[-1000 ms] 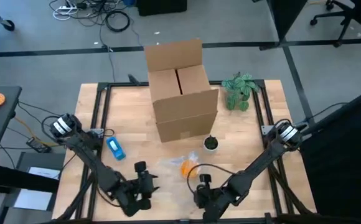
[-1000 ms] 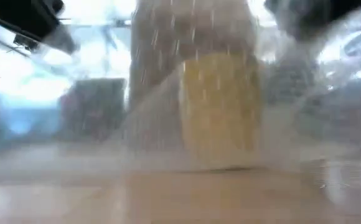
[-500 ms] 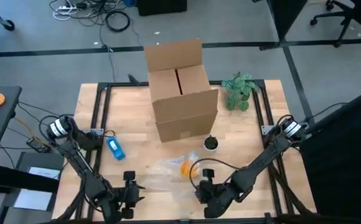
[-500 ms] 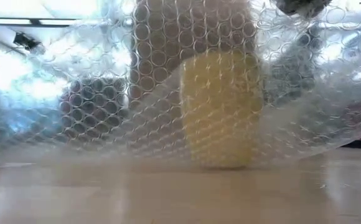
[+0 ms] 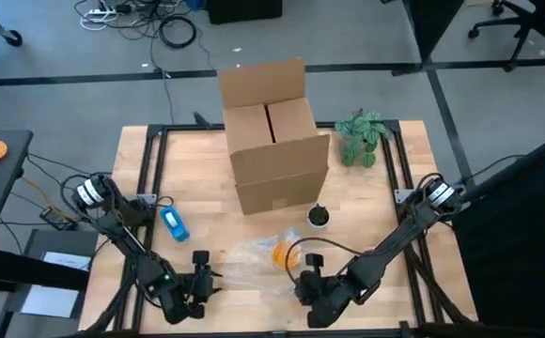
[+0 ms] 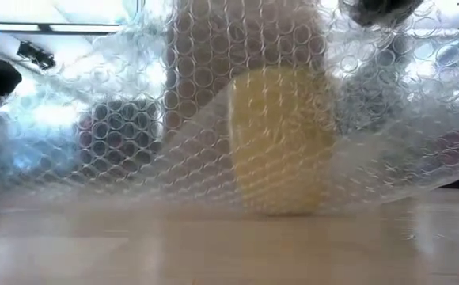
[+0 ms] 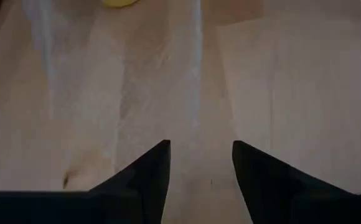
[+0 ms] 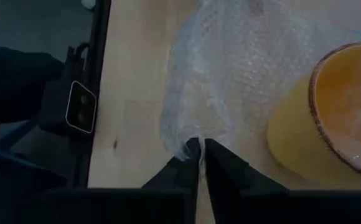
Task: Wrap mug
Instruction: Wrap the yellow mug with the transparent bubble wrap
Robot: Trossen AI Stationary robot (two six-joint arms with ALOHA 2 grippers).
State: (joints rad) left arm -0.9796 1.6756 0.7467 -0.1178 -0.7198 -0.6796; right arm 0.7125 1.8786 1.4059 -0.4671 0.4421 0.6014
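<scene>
An orange-yellow mug [image 5: 280, 252] stands upright on the wooden table, near the front edge. A clear bubble wrap sheet [image 5: 252, 258] lies around it and hangs in front of it in the low view, where the mug [image 6: 281, 138] shows through the wrap [image 6: 134, 134]. My right gripper [image 5: 308, 273] is just right of the mug, shut on the wrap. My left gripper [image 5: 202, 278] stands open at the sheet's left end. The wrap [image 7: 137, 81] lies on the table ahead of its fingertips [image 7: 200, 146], which hold nothing. My right gripper pinches the bubble wrap's edge [image 8: 187, 142] between its two shut fingers, beside the mug [image 8: 330, 118]. The wrap is lifted at that place. It slopes down from there, and the rest of the sheet lies on the table in front of the mug.
An open cardboard box [image 5: 272, 141] stands at the middle back, with a small green plant [image 5: 362, 139] to its right. A small dark round thing [image 5: 319, 217] sits behind the mug. A blue object [image 5: 174, 223] lies at the left. Bare wood shows at the near left.
My left gripper has drawn back from the wrap toward the table's near left corner, then come a little way back toward the sheet. The wrap was blurred with motion a second ago. It now hangs still, spread in front of the mug.
</scene>
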